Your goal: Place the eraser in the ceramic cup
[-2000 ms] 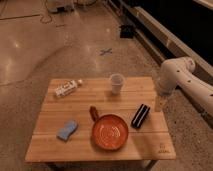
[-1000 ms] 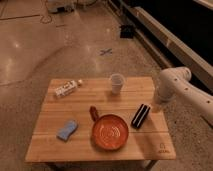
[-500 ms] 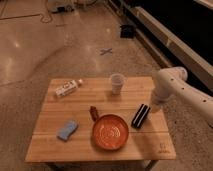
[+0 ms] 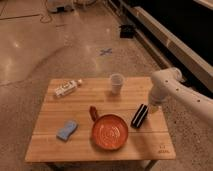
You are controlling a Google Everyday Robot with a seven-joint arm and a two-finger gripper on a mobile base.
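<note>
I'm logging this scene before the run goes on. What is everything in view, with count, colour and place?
table: one, light wood, middle of the view, on a shiny floor.
ceramic cup: one, white, upright, back middle of the table.
eraser: one, black with a pale stripe, lying on the table's image-right part.
pan: one, orange-red, front middle, handle towards the back.
sponge: one, light blue, front image-left.
bottle: one, white, on its side, back image-left.
tape cross: one, blue, on the floor behind the table.
arm: one, white, coming in from image-right.
gripper: one, over the table's image-right edge, close beside the eraser.
</note>
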